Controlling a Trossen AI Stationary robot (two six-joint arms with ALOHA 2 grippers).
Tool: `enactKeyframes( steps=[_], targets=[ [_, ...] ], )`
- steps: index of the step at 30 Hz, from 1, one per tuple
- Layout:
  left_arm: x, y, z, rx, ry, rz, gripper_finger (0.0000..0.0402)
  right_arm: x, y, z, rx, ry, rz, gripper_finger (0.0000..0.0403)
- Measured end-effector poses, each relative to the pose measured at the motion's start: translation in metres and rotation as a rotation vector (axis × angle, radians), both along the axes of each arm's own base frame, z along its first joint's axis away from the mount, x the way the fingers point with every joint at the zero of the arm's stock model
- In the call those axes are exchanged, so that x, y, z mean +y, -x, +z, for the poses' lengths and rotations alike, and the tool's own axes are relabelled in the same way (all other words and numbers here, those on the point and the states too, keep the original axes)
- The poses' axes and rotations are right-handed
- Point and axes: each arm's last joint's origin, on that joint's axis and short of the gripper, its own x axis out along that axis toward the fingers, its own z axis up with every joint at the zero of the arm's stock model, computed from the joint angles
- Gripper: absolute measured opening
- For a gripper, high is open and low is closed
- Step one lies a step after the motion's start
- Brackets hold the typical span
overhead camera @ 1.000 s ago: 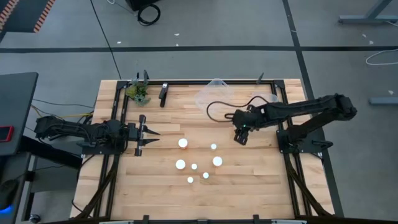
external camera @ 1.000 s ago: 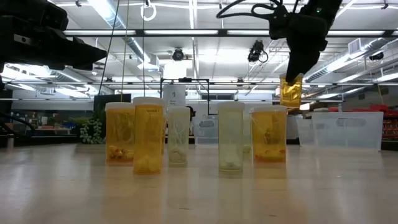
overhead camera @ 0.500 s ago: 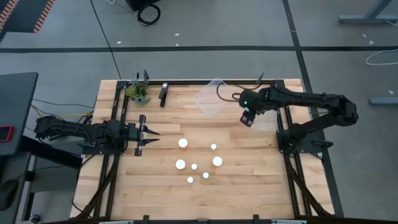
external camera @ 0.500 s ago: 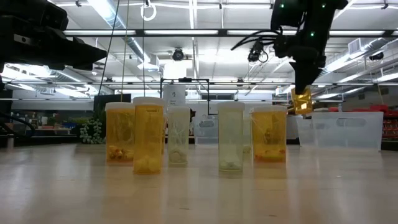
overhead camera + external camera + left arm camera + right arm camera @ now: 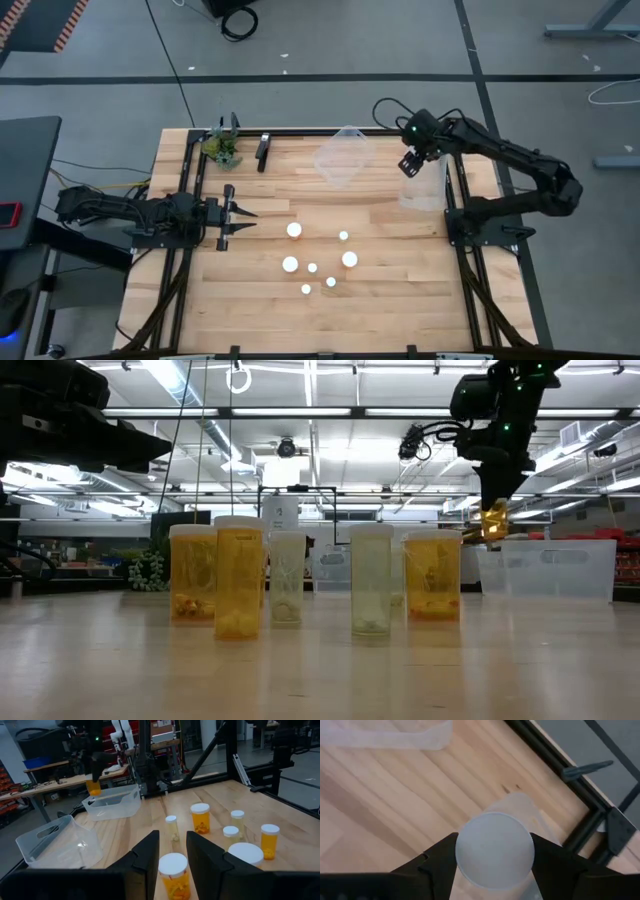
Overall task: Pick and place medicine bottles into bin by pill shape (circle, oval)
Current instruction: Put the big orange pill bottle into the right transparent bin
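At mid-left of the high view the left hand [image 5: 238,222] waits with its fingers apart. Seven white-capped medicine bottles [image 5: 294,231] stand at the centre of the wooden table [image 5: 380,290]. At upper right, the right hand [image 5: 411,166] is clamped on an amber bottle [image 5: 493,522] above a clear bin [image 5: 424,190].

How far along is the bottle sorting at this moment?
Nothing can be made out as already binned: both clear bins look bare from above. In hand: the right gripper holds one amber bottle above the right-hand bin. Left: seven bottles stand mid-table. The left gripper waits open at the left side.
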Motion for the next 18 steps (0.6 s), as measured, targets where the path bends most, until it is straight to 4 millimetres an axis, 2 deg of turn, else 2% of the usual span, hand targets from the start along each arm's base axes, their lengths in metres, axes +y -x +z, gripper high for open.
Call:
enactKeyframes(
  steps=[3, 14, 18],
  targets=[
    [0.0, 0.0, 0.0, 0.0, 0.0, 0.0, 0.0107, -0.008, 0.005, -0.007, -0.023, -0.024, 0.003, 0.0234],
    [0.0, 0.0, 0.0, 0.001, 0.0, 0.0, 0.0107, -0.024, 0.034, -0.053, -0.011, -0.108, -0.057, 0.0232],
    [0.0, 0.0, 0.0, 0.0, 0.0, 0.0, 0.0107, -0.029, 0.045, -0.062, -0.023, -0.129, -0.111, 0.0232]
  ],
)
